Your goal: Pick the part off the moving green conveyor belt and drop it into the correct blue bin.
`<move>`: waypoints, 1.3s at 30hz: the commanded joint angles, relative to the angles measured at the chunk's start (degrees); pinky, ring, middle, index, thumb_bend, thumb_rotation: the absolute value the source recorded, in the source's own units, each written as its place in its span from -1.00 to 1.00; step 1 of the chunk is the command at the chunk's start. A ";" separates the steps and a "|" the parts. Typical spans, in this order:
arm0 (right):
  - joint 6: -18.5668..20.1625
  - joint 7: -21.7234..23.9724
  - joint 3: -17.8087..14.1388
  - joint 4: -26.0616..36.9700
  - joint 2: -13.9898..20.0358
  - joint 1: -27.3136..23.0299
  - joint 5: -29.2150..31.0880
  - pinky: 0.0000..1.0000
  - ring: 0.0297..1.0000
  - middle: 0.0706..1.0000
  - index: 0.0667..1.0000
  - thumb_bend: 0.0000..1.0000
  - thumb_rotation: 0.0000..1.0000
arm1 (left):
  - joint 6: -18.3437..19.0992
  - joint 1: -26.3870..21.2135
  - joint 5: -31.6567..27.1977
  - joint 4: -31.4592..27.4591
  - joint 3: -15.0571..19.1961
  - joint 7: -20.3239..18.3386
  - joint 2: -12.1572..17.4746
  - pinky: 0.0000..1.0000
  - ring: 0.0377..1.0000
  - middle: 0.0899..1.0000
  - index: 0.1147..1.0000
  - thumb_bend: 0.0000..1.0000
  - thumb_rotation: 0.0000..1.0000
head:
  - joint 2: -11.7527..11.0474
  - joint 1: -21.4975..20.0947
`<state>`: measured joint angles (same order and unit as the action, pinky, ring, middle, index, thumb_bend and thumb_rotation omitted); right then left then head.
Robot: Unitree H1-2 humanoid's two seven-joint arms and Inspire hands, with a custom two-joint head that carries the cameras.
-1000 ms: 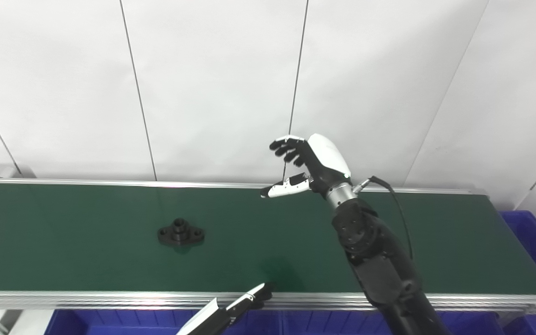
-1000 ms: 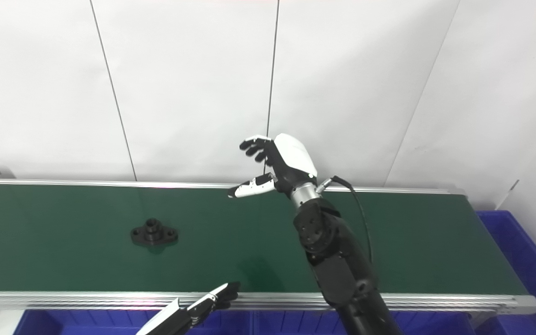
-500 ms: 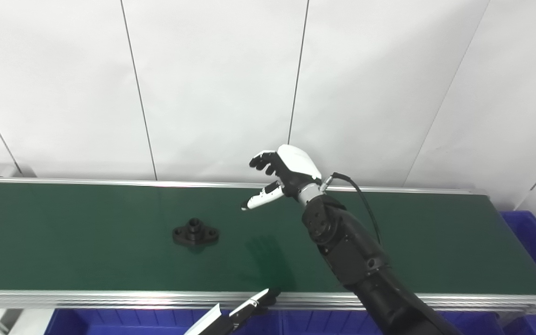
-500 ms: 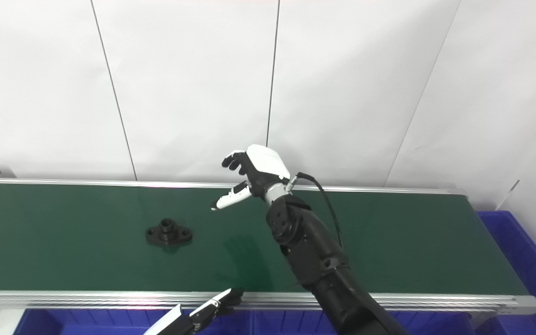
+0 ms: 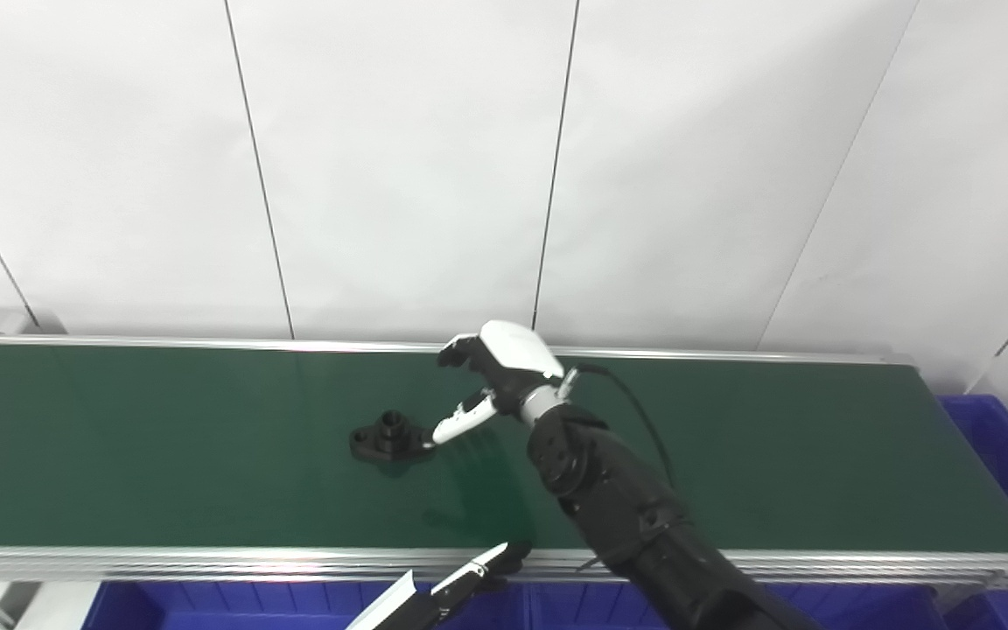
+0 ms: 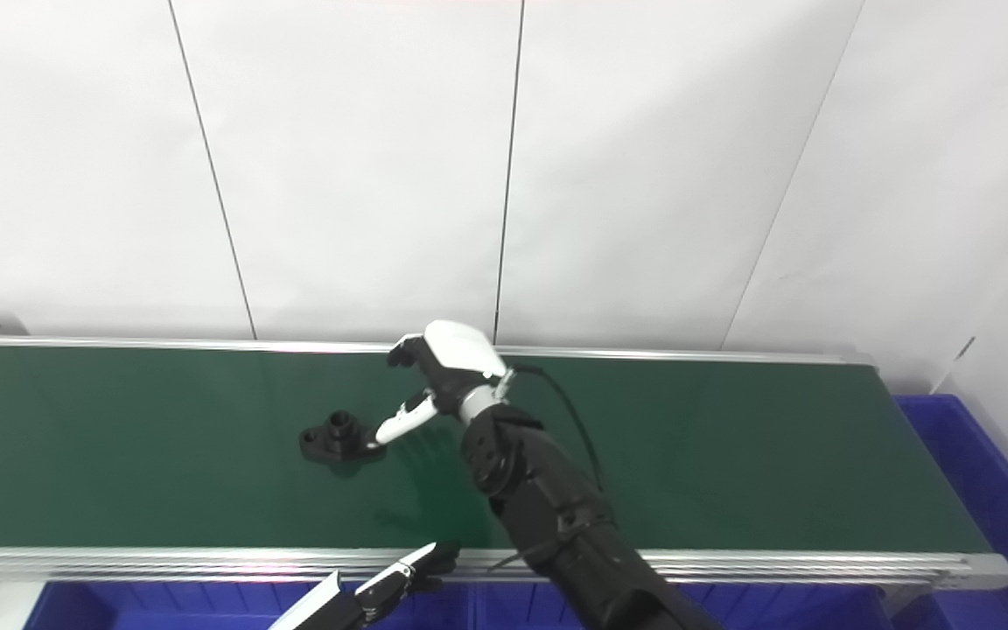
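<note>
The right robot hand (image 5: 491,372) hangs open over the green conveyor belt (image 5: 163,472), holding nothing, thumb tip at the black part (image 5: 388,436). To grasp well, drop the fingers behind the raised hub and close while tracking belt travel. The left robot hand (image 5: 469,573) waits near the blue bin (image 5: 1007,464); its state is unclear.

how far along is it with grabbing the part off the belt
Early. Nothing is binned: the black part lies on the green belt. The right hand is open beside it, thumb tip at its edge. Grasping, lifting and dropping into a blue bin remain.
</note>
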<state>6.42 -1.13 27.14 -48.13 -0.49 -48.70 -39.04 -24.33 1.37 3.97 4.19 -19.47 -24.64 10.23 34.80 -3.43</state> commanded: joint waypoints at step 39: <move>-2.84 -5.45 4.93 -16.35 -4.52 -3.41 1.36 -0.10 0.03 0.00 -0.14 0.05 -1.00 | -1.64 0.76 -4.33 -2.89 1.32 0.84 0.78 0.74 0.81 0.85 0.80 -0.22 0.28 | 1.25 0.06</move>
<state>3.80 -7.97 31.90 -64.16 -3.71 -51.13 -37.99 -24.39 2.74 0.32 2.55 -18.33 -23.80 10.83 36.12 -3.43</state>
